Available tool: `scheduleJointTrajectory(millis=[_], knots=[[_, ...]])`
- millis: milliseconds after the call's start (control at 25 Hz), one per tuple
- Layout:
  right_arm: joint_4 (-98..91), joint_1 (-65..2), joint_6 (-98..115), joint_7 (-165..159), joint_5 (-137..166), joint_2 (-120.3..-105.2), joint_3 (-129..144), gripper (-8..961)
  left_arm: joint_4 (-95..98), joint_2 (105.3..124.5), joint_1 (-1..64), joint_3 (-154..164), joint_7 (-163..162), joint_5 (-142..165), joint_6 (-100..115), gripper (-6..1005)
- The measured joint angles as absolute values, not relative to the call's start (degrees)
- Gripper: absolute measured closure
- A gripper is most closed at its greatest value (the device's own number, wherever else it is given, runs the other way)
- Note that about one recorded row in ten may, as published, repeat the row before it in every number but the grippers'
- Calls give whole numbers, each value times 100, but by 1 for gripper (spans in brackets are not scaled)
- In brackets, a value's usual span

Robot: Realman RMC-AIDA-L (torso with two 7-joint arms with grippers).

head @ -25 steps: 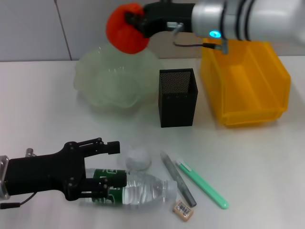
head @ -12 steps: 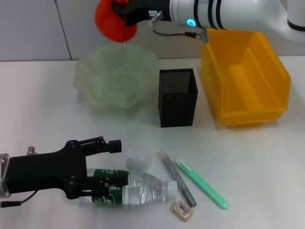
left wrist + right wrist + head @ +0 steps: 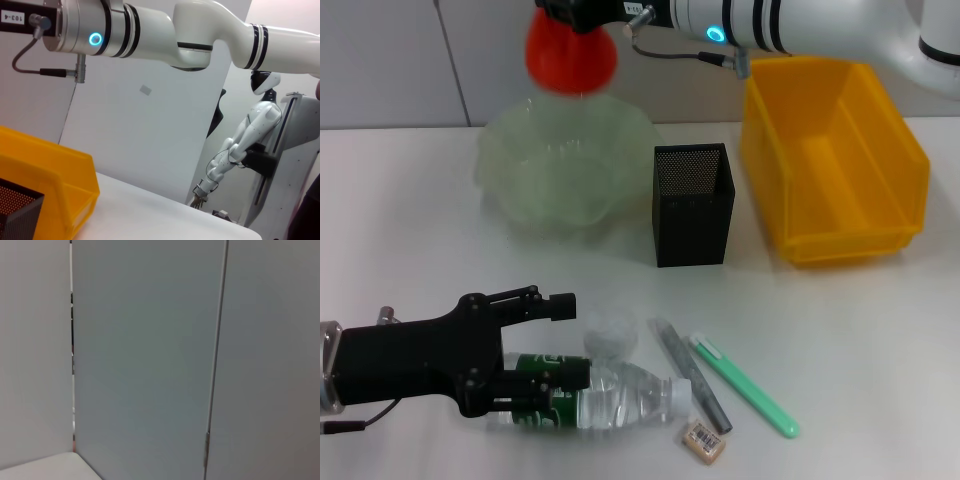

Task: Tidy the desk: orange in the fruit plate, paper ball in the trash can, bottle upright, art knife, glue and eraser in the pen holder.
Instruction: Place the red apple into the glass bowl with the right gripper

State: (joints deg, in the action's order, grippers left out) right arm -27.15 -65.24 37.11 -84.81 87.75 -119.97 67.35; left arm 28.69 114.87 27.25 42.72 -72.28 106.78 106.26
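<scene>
Right gripper (image 3: 578, 14) is opening above the plate (image 3: 565, 170), the orange just released. Left gripper (image 3: 545, 345) hovers well above the fallen bottle (image 3: 610, 397), fingers spread. Paper ball (image 3: 610, 332), knife, glue and eraser (image 3: 704, 439) lie unsorted on the surface.

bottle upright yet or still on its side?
On its side. The bottle lies flat on the desk, white cap toward the eraser, with the left gripper in the air above its labelled end.
</scene>
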Motion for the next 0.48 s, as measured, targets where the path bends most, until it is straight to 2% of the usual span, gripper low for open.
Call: scheduleJointTrajectory(millis=[120, 240, 480], knots=[[-2726, -6520, 3698, -8470, 8755, -11995, 6766, 696, 2874, 11487, 2725, 4271, -7230, 10678, 10625, 186], [-2727, -6528, 3693, -8467, 8752, -11993, 6770, 455, 2882, 11487, 2725, 4271, -7239, 10678, 10625, 186], [-2729, -6541, 3688, -8464, 8748, -11990, 6756, 228, 2883, 11482, 2728, 4271, -7246, 10678, 10623, 188]])
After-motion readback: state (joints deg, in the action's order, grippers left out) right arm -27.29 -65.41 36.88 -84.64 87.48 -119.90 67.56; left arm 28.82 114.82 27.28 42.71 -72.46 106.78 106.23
